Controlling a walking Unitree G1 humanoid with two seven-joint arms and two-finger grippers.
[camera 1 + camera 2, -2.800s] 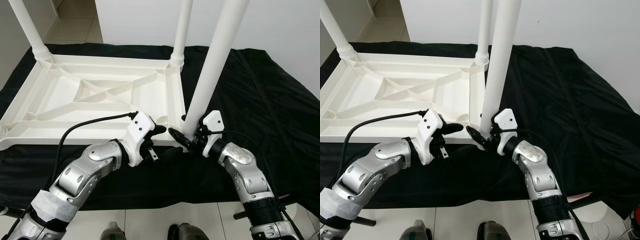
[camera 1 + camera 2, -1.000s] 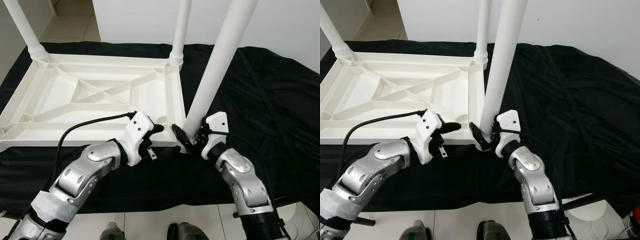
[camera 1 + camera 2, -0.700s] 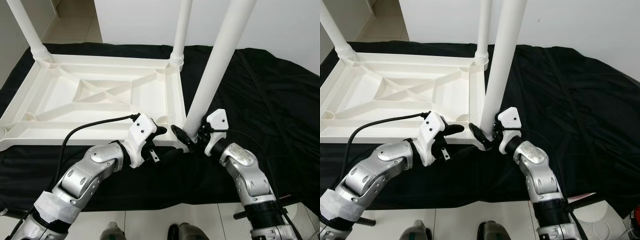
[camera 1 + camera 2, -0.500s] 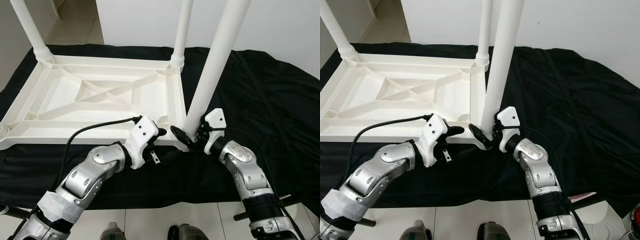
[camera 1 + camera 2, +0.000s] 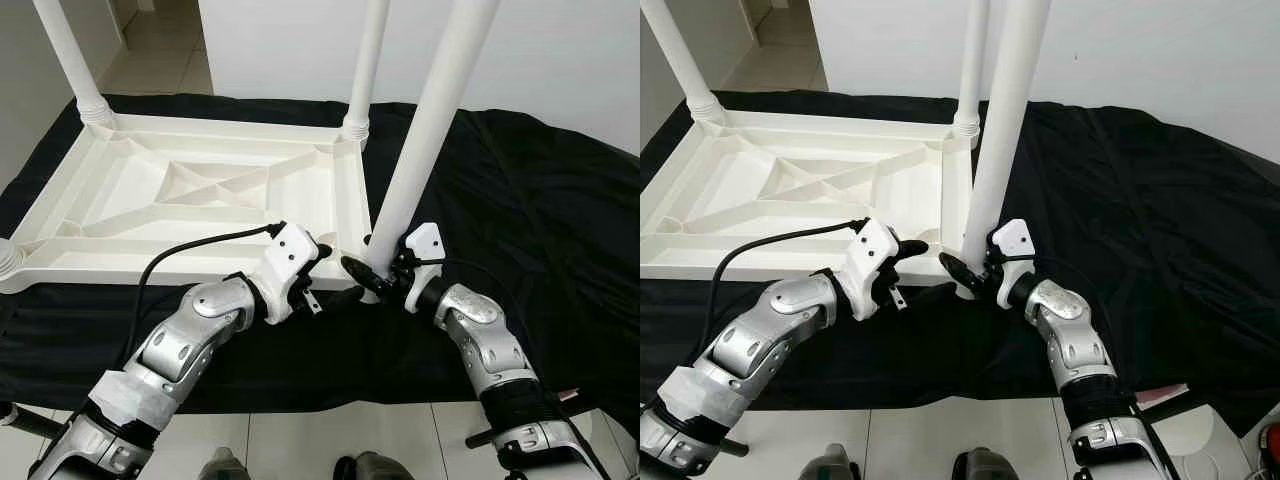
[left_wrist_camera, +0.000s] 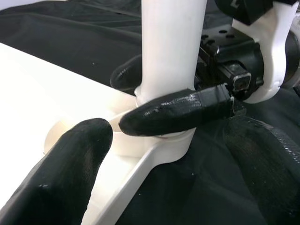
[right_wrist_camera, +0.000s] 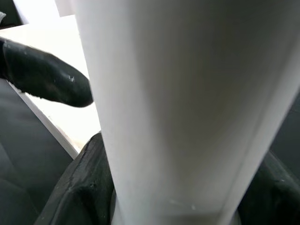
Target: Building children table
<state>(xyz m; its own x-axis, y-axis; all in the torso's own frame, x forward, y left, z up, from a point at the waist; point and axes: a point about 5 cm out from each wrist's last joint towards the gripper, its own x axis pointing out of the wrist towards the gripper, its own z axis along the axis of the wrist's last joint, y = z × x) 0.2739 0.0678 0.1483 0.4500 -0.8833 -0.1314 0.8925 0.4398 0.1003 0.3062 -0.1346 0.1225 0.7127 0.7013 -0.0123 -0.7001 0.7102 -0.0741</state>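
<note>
1. Right now I see the upturned children's table [image 5: 200, 200] on a black cloth [image 5: 540, 200], ahead of both tools; two far legs already stand seated.
2. My right tool [image 5: 372, 275] is clenched round the near leg [image 5: 420, 130] at its corner socket; seating looks unfinished. Its long axis points up, leaning slightly.
3. My left tool [image 5: 320, 262], fingers spread, hovers just beside that socket.
</note>
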